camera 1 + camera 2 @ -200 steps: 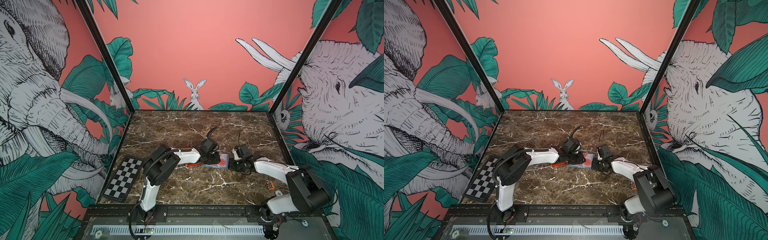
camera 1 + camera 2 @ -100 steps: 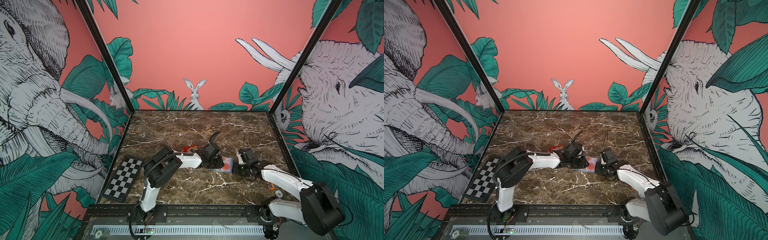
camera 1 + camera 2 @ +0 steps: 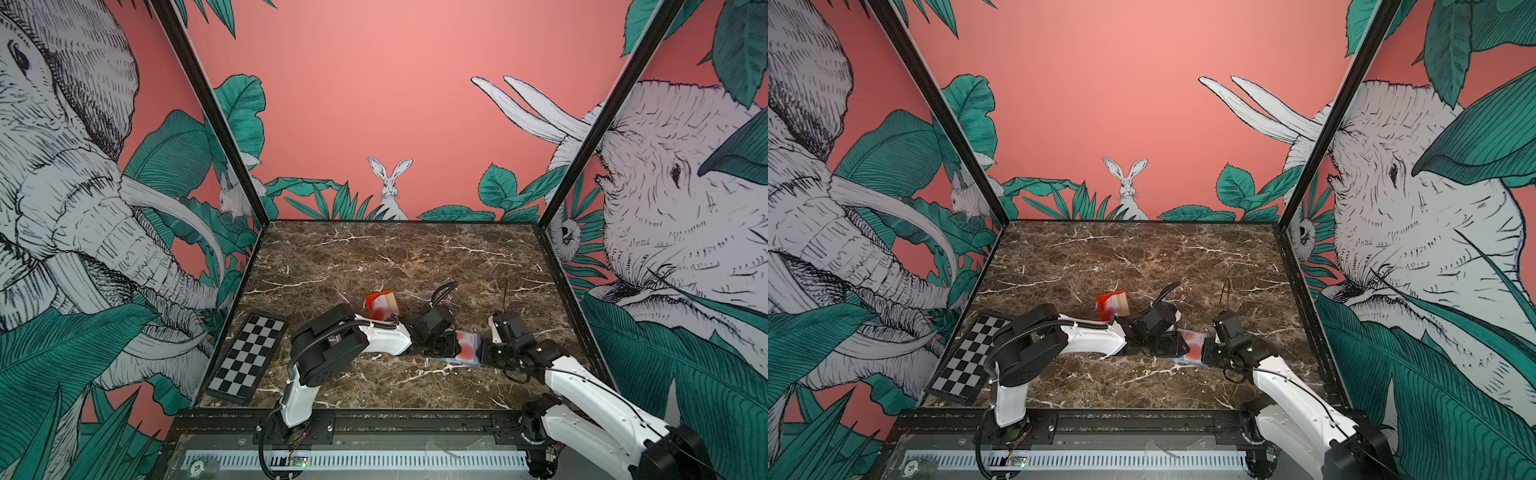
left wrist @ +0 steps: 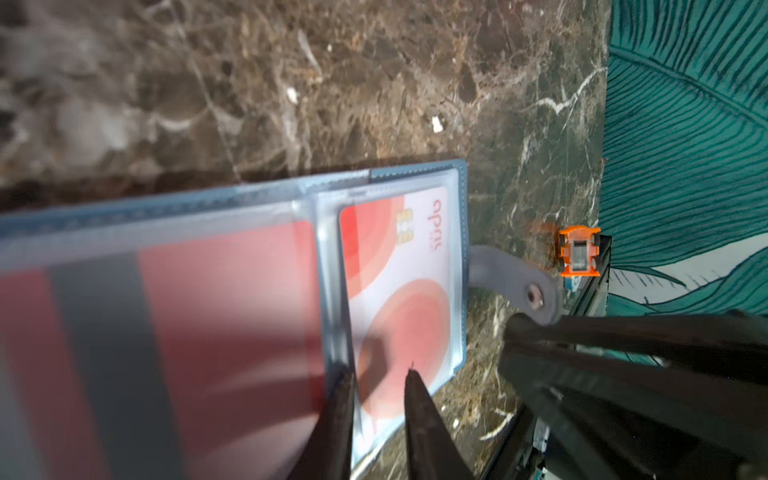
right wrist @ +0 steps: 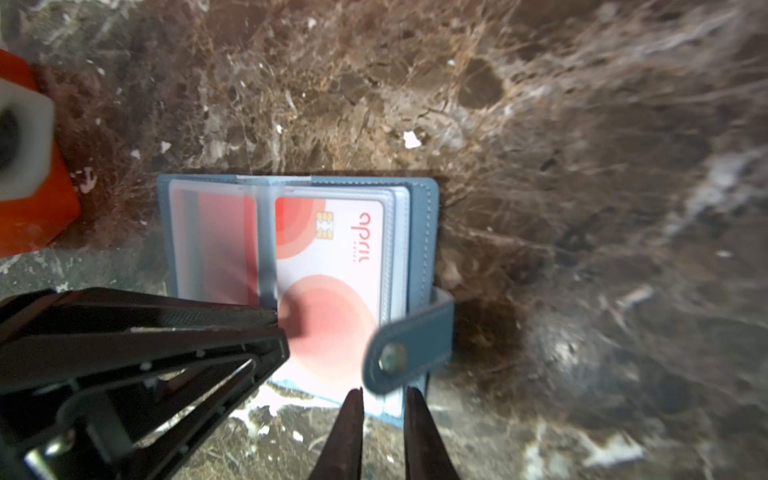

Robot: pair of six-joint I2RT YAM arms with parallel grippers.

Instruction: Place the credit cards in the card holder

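Observation:
The slate-blue card holder (image 5: 426,232) lies open on the marble between both grippers, and shows in both top views (image 3: 461,361). A white credit card (image 5: 332,257) with red circles sits in its clear sleeve, also in the left wrist view (image 4: 399,291). Another red card (image 5: 220,249) fills the facing sleeve. My left gripper (image 4: 380,374) rests its slightly parted fingertips on the holder near the fold. My right gripper (image 5: 384,392) stands a little open just short of the raised snap tab (image 5: 409,353), nothing between its fingers. A pile of cards (image 3: 381,306) lies behind the left arm.
A checkerboard panel (image 3: 249,357) lies at the table's left edge. A small orange plastic piece (image 4: 579,251) sits by the right wall, close to the right arm. The front rail (image 3: 374,419) runs under both arm bases.
Both grippers and the card holder have shifted toward the front and a little right. The card pile behind the left arm has come more fully into view. The right gripper's fingers have parted slightly.

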